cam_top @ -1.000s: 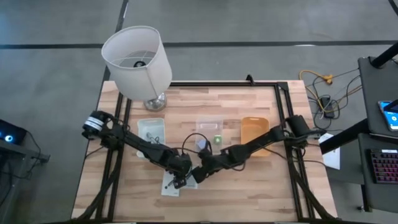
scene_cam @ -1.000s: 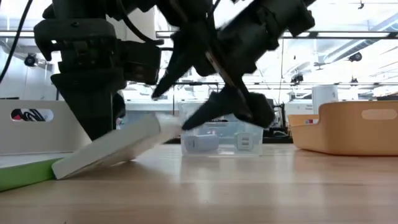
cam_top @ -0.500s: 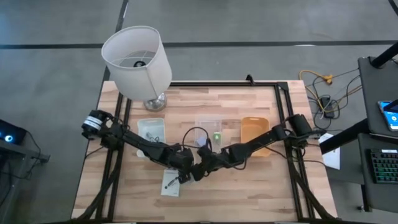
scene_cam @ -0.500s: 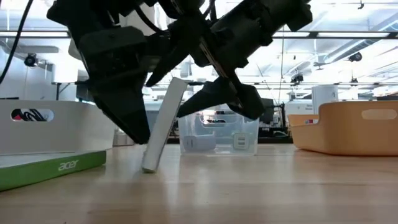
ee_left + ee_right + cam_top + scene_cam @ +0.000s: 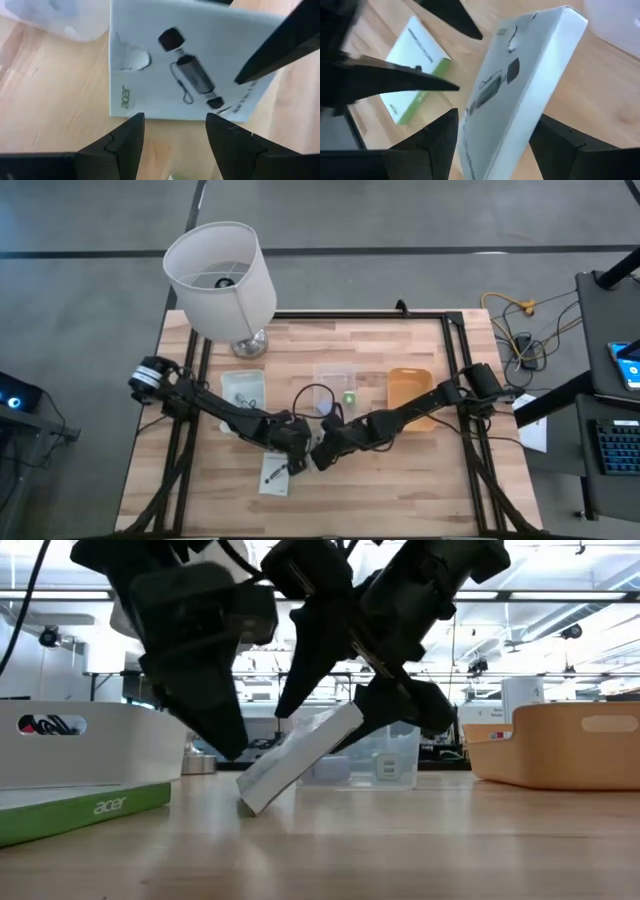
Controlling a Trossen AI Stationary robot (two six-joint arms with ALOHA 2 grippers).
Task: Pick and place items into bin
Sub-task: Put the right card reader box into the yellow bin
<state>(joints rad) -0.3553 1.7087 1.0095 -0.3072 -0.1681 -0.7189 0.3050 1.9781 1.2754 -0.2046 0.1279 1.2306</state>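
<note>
A white packet is tilted near the bench middle, one edge on the wood, between the right gripper's open fingers. The left gripper hangs spread just beside it. A second packet lies flat toward the front edge.

My right gripper and left gripper meet mid-table around a flat white printed packet, tilted with one edge on the wooden table. A second flat white packet lies just beside.
</note>
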